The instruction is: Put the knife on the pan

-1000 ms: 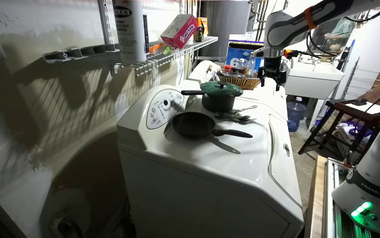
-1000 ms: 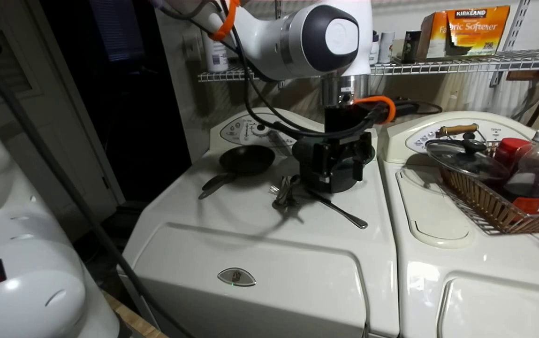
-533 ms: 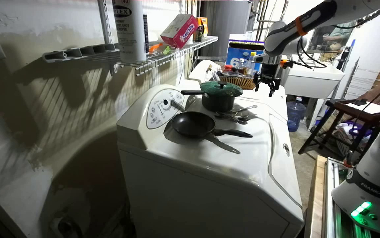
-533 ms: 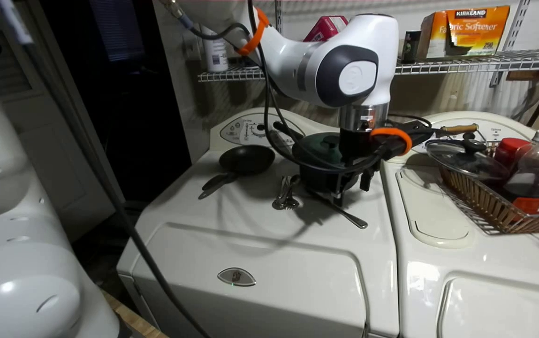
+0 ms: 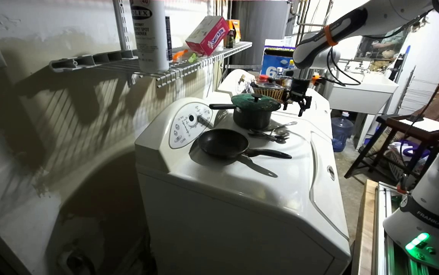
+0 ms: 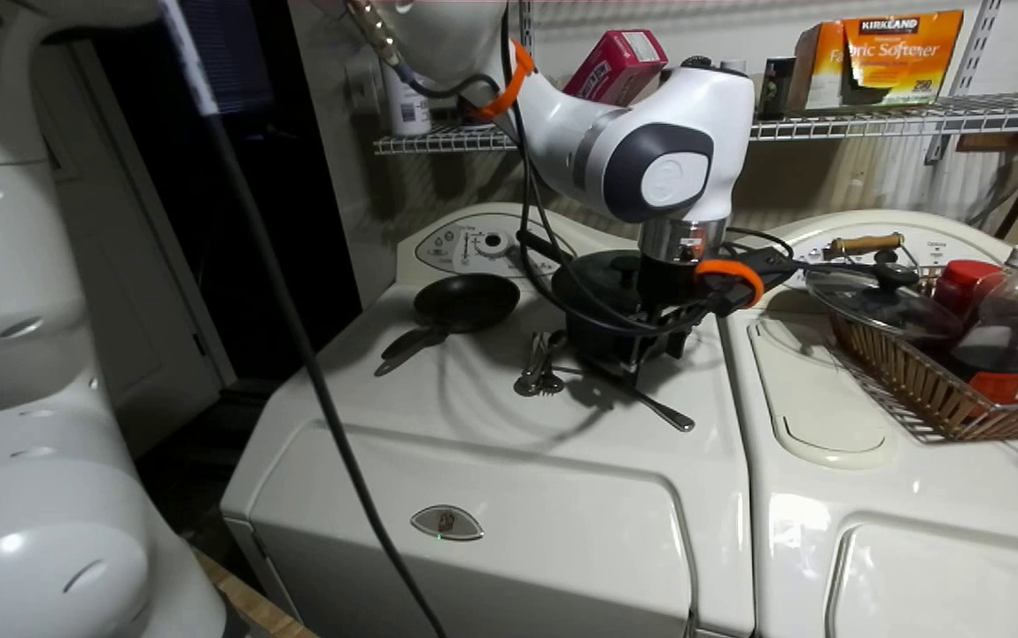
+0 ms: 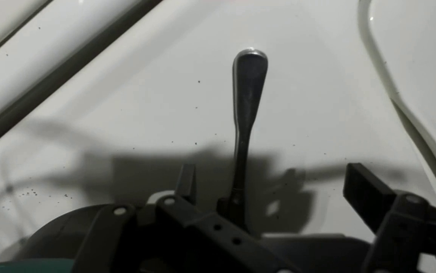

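The black frying pan [image 5: 223, 143] lies on the white machine top, and it also shows in an exterior view [image 6: 464, 301]. A long metal utensil, apparently the knife [image 7: 249, 87], lies on the same top beside the green-lidded pot. Its handle also shows in both exterior views [image 5: 287, 125] [image 6: 672, 416]. Its far end is hidden behind my gripper in the wrist view. My gripper [image 7: 274, 184] is open and empty above the knife, with the handle's neck between the fingers, nearer the left one. The gripper shows in both exterior views [image 5: 293, 109] [image 6: 655, 356], close to the pot.
The dark pot with a green lid [image 5: 255, 102] stands next to the gripper. Other cutlery [image 6: 540, 372] lies in a pile between pan and knife. A wicker basket [image 6: 960, 416] with bottles stands on the neighbouring machine. A wire shelf [image 5: 200, 63] runs along the wall above.
The gripper has come lower and moved left in an exterior view, closer to the pot and over the knife. It stays open. Pan, knife and pot have not moved.
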Motion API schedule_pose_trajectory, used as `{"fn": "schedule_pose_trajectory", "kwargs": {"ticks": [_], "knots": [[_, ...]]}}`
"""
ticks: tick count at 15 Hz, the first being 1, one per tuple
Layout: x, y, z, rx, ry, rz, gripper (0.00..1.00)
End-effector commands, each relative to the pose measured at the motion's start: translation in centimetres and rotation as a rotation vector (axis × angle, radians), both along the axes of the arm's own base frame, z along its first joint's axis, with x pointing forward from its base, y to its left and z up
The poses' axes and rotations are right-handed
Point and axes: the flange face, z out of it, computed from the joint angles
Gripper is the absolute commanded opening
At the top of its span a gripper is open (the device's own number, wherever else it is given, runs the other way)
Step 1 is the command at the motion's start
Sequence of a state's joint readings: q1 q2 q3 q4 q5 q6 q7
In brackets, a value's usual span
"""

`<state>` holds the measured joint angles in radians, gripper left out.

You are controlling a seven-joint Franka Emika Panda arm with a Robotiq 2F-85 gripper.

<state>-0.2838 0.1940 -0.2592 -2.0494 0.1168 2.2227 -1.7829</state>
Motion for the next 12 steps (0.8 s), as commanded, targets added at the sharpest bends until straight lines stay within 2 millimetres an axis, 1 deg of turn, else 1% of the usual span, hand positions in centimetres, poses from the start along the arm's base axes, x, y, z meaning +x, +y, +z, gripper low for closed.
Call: {"fn": "schedule_pose_trajectory", "kwargs": {"ticks": [1,3,4,6,11,12], "knots": [[1.76,-0.93,-0.90,0.049,-0.035,-0.013,1.00],[2.13,-1.22,-1.55,0.061,-0.054,-0.015,1.00],[1.24,-0.47,-1.03,0.039,-0.022,-0.023,1.00],[1.24,-0.56,-1.42,0.042,-0.018,-0.024,1.00],[1.25,-0.54,-1.35,0.042,-0.019,-0.024,1.00],[1.41,-0.44,-1.81,0.053,-0.016,-0.016,1.00]]}}
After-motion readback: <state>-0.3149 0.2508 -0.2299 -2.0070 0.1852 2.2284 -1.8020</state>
